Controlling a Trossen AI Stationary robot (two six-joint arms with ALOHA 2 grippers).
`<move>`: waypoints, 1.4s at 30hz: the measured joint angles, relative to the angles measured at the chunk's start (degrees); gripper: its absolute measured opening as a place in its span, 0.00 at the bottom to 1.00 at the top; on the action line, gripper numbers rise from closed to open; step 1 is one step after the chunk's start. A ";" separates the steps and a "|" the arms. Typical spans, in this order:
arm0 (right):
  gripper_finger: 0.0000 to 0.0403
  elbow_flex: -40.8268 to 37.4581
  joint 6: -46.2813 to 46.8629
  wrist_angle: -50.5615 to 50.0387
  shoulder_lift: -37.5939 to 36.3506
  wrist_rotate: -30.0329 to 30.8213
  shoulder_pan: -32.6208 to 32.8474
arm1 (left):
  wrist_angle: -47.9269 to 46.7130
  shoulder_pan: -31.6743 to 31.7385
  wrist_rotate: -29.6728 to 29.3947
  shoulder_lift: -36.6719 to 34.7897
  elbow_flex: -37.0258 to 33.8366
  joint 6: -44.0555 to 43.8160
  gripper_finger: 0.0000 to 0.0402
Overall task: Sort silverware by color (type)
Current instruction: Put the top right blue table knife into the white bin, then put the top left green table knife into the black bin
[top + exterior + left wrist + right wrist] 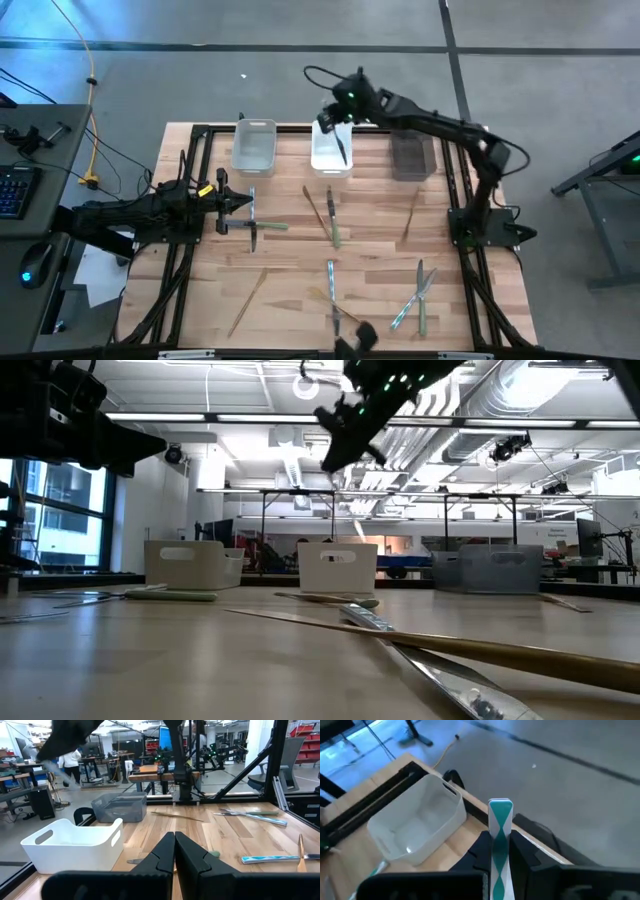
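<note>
Wooden table (pixel 300 250) carries scattered silverware (pixel 331 220) – the right gripper (pixel 338 122) pinches a teal-silver piece (pixel 500 850) above the middle white bin (pixel 331 160), apparently needing release next, while the left gripper (pixel 240 203), fingers pressed together, waits well above the table.

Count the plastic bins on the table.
3, in a row along the far edge: left white bin, middle white bin under the right gripper, grey bin.

- No text, label, brand or number reads clearly anywhere.
- Signs in the room beyond the worktop (pixel 200 650) are too small to read.
</note>
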 joint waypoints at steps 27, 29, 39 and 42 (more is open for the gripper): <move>0.19 9.33 -6.53 0.32 20.35 -4.64 -4.82 | 0.01 -0.02 -0.20 0.01 0.00 0.00 0.01; 0.22 9.33 -7.98 0.65 20.34 -4.64 -4.82 | 0.00 -0.01 -0.20 0.00 0.00 0.00 0.01; 0.13 10.05 -23.42 1.23 16.04 -4.21 -4.26 | 0.01 -0.01 -0.20 0.01 0.00 0.00 0.01; 0.02 8.64 -26.09 3.81 15.77 -5.35 -3.28 | 0.02 -0.02 -0.20 0.02 0.00 0.00 0.01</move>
